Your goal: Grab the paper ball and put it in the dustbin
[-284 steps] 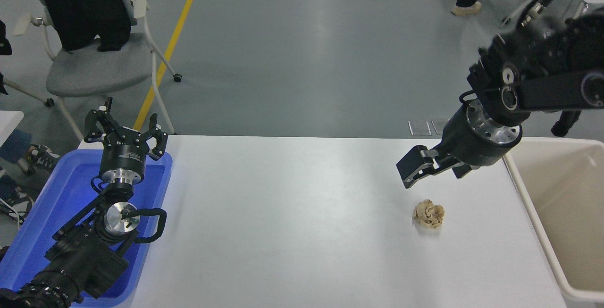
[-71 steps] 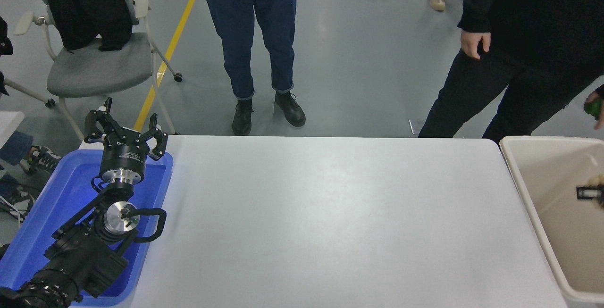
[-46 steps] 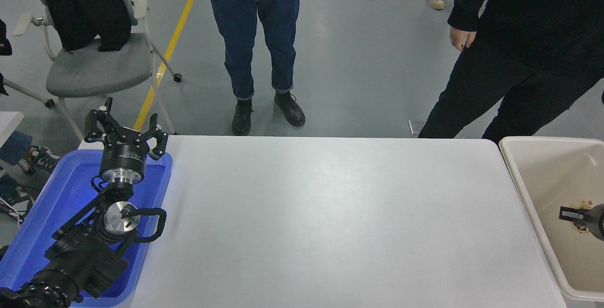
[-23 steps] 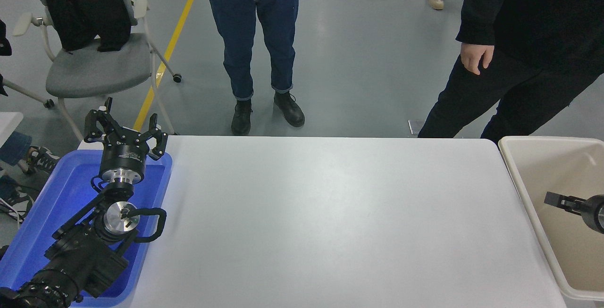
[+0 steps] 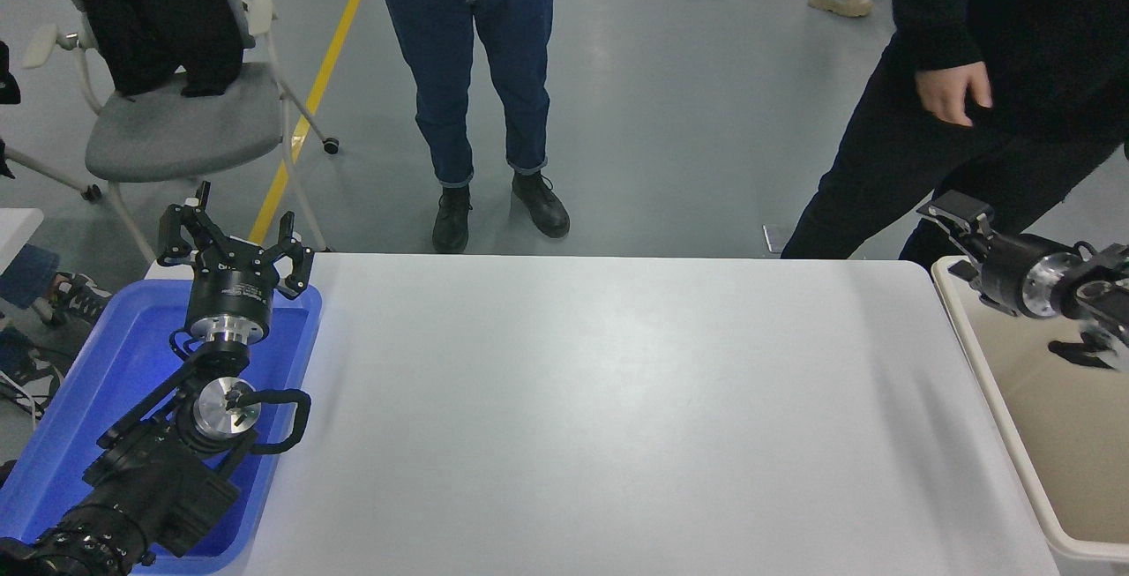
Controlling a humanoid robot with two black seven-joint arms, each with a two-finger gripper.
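The dustbin [image 5: 988,391], a cream-white bin with a beige inside, stands off the table's right edge. The paper ball is not visible; no tan wad shows on the white table [image 5: 600,417] or in the part of the bin that is in view. My right gripper [image 5: 944,236] comes in from the right edge and hovers over the bin's far-left corner, pointing left. Its jaws stand apart with nothing between them. My left gripper [image 5: 234,236] is parked, open, over the blue tray [image 5: 97,382] at the lower left.
A person in blue jeans [image 5: 467,73] stands at the table's far edge. A person in black [image 5: 908,161] stands at the far right, hand [image 5: 948,91] hanging close above my right gripper. A grey chair [image 5: 176,126] stands at the back left.
My right gripper was open and empty inside the dustbin a second ago. It has since risen and moved to the bin's far-left corner. The person in black shifted right.
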